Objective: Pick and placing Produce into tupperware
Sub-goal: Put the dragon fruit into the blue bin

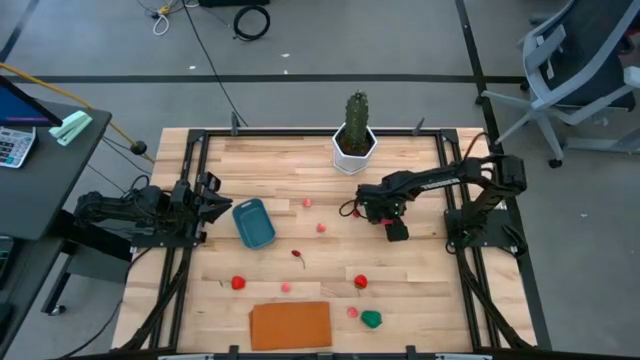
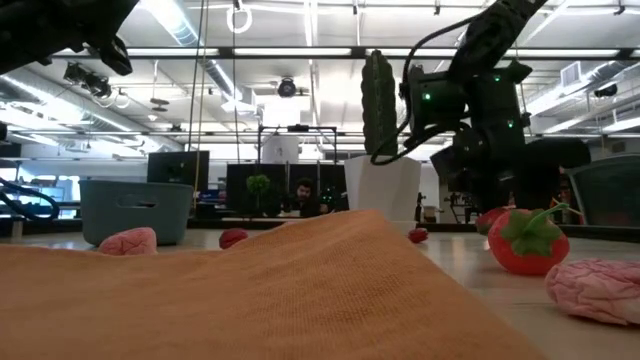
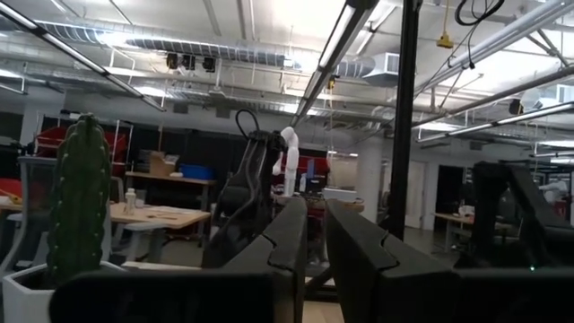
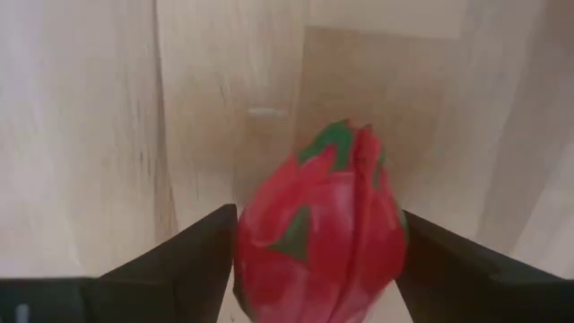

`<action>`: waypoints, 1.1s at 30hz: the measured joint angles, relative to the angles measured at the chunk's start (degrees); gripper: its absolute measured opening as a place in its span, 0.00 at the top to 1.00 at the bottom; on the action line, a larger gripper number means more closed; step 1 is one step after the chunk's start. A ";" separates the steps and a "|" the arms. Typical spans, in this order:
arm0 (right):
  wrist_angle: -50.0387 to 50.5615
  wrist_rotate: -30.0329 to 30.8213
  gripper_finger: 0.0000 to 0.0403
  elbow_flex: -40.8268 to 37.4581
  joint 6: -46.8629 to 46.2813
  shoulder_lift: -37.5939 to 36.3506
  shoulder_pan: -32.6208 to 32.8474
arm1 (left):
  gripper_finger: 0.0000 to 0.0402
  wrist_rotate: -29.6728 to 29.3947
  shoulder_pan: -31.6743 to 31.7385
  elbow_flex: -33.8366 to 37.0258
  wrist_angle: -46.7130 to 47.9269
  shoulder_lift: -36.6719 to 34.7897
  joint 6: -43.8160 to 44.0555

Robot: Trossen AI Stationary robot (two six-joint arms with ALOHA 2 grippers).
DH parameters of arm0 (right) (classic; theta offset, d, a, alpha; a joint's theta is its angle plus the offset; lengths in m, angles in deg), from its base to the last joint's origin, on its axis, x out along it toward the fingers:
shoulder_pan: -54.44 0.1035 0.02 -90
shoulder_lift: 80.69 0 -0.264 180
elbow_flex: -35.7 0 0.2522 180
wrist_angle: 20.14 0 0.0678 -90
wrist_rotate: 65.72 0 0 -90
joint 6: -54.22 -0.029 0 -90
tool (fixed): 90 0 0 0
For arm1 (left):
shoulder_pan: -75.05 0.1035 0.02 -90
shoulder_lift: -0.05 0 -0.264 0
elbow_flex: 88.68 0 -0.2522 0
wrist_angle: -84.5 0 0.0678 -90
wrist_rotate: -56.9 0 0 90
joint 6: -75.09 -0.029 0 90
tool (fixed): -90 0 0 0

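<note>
The teal tupperware (image 1: pixel 254 222) stands left of the table's middle, also seen in the low view (image 2: pixel 135 210). Small produce lies scattered on the wood: a strawberry (image 1: pixel 360 282), a green piece (image 1: pixel 371 319), a red piece (image 1: pixel 238 283) and several pink ones. My right gripper (image 1: pixel 390 218) points down, open, over a red fruit with green scales (image 4: pixel 318 238). Its fingers stand on either side of the fruit, and the fruit lies on the table. My left gripper (image 1: pixel 215 200) waits at the left edge beside the tupperware, tilted upward, its fingers (image 3: pixel 287 251) nearly together on nothing.
A cactus in a white pot (image 1: pixel 355 138) stands at the far edge, just behind the right arm. An orange cloth (image 1: pixel 290 325) lies at the near edge. Black frame rails (image 1: pixel 190 180) run along the table's sides.
</note>
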 joint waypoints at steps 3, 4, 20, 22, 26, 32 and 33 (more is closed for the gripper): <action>-0.32 0.02 0.31 0.00 -0.02 0.31 -0.02 | 0.88 0.00 0.02 0.00 0.02 0.00 1.22; -0.34 0.03 0.32 0.00 -0.07 0.31 -0.02 | 0.88 0.01 0.00 0.00 0.04 0.00 1.38; -2.46 0.02 0.40 0.03 -0.05 -11.97 -0.02 | 0.90 0.00 0.02 0.00 0.02 0.00 1.37; -6.63 0.02 0.40 0.45 -0.01 -14.76 -0.02 | 0.91 0.00 0.01 0.00 0.00 0.00 1.36; -21.37 0.04 0.42 1.01 -0.02 -18.91 0.59 | 0.91 0.00 0.00 0.02 -0.39 0.01 1.34; -47.58 -1.20 0.42 1.02 3.89 -16.13 2.44 | 0.91 0.00 0.01 0.02 -3.94 0.02 1.28; -51.99 -2.37 0.41 1.03 5.07 -14.47 2.61 | 0.92 0.00 0.00 0.02 -4.63 0.02 1.28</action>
